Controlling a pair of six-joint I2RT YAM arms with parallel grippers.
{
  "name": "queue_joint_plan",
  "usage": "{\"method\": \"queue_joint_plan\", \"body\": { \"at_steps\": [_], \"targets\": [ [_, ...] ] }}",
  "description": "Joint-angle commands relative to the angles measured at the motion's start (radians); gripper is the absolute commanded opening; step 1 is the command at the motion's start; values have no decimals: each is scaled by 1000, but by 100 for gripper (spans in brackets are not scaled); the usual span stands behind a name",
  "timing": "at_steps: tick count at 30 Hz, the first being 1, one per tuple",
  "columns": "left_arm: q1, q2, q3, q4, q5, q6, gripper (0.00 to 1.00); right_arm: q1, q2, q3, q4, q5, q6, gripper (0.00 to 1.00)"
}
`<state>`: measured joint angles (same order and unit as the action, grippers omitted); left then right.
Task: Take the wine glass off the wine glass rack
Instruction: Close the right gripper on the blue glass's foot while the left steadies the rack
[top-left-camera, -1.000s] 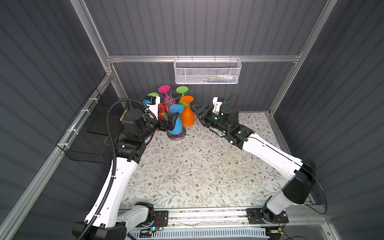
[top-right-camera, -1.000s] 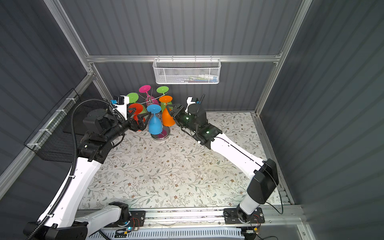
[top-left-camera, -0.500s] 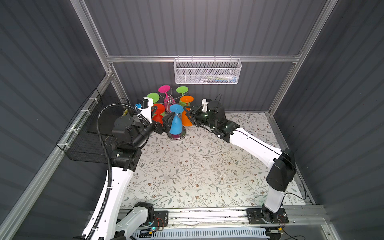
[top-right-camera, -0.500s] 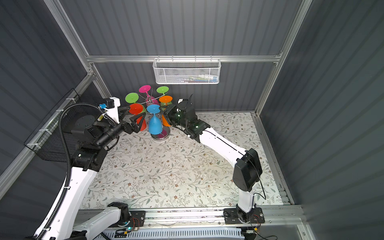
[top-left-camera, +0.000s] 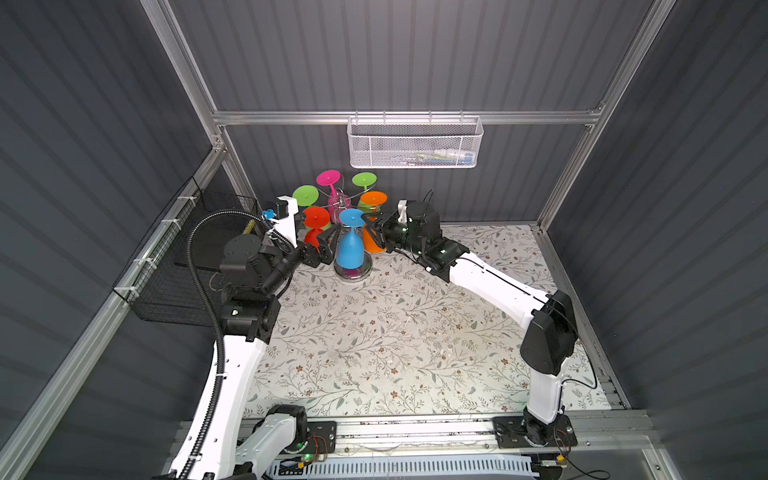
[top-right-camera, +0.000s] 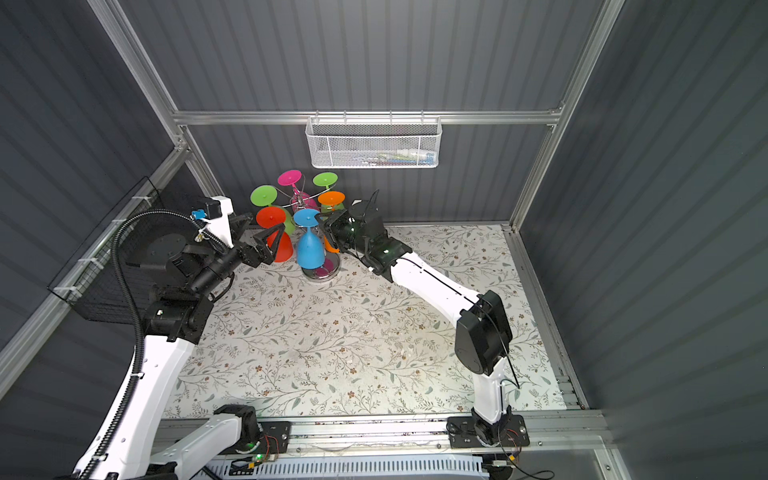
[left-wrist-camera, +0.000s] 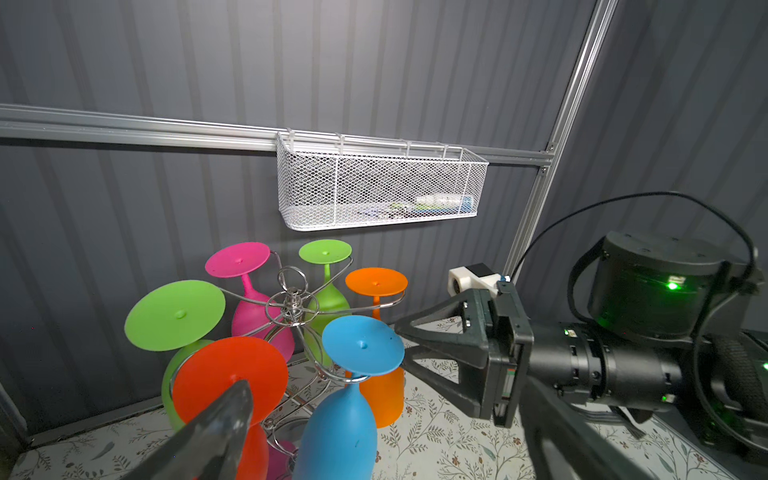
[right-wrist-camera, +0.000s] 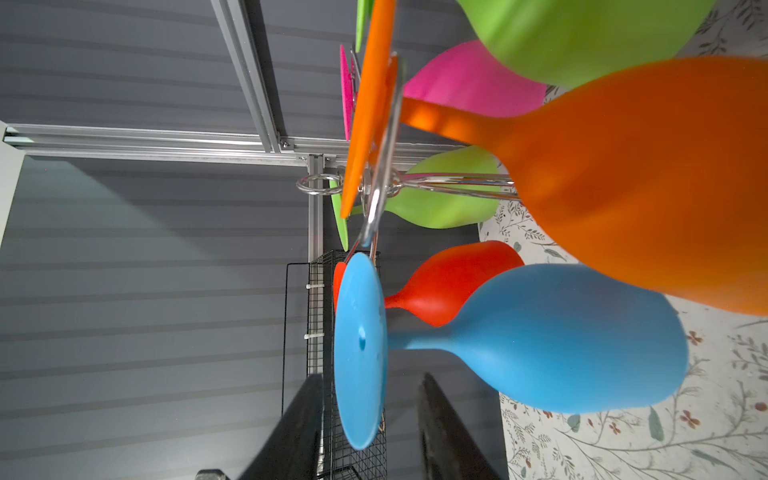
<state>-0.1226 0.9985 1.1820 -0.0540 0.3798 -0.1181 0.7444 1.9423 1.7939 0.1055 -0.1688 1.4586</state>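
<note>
1. The wine glass rack (top-left-camera: 353, 275) stands at the far left of the floral table (top-left-camera: 374, 345), just in front of the back wall. Six coloured glasses hang upside down from its arms.
2. The blue wine glass (top-left-camera: 348, 251) hangs on the nearest arm — foot up, bowl down.
3. The right gripper (left-wrist-camera: 402, 341) reaches in from the right. Its jaws are partly open on either side of the blue foot's rim. The right wrist view shows a gap at each finger, so it grips nothing.
4. The left gripper (top-right-camera: 272, 245) is spread wide and empty at the red glass (left-wrist-camera: 230, 374), left of the blue one. I cannot tell whether its fingers straddle that bowl.
5. The white mesh basket (top-left-camera: 413, 143) on the back rail holds small packets — their print is too small to read.
</note>
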Motion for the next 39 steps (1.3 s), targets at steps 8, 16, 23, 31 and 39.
{"method": "queue_joint_plan", "body": {
  "at_steps": [8, 16, 23, 31, 39],
  "targets": [
    [8, -23, -22, 52, 40, -32, 100, 1, 40, 51, 49, 44, 36, 28],
    [9, -32, -31, 59, 47, -36, 100, 5, 45, 60, 56, 75, 41, 14],
    [9, -34, -35, 65, 55, -36, 100, 16, 38, 64, 57, 97, 35, 3],
    [9, -41, -39, 61, 51, -28, 100, 34, 12, 54, 53, 117, 18, 0],
    [11, -47, -39, 57, 45, -22, 100, 50, -33, 5, 46, 134, -7, 0]
  ]
}}
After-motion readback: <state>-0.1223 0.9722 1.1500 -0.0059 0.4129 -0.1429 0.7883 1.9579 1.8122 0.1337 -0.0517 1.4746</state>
